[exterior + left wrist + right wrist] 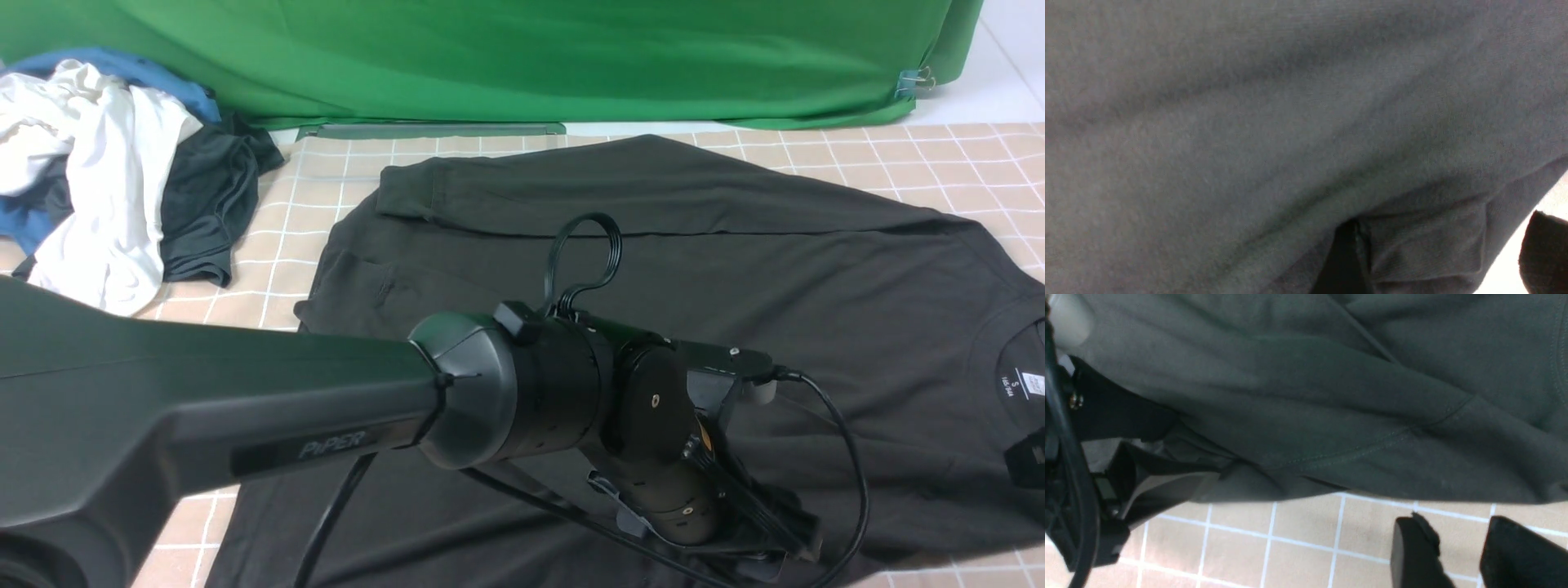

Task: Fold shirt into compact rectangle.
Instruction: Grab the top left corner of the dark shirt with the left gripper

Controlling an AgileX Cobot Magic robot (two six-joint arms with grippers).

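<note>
Left arm (204, 408) reaches low over the black shirt (735, 245), which lies spread on the counter (939, 155) beneath the left jaws, standing wide, and just beyond the right jaws, half-apart and empty; bring the left to the shirt's near edge and close on it.

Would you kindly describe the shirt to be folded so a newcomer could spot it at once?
Below the green backdrop lies a tan checked cloth. The shirt is the big black garment spread flat over its middle and right, with its collar label at the right edge. Unlike the crumpled pile of white, blue and dark clothes at the left, it lies open.
</note>
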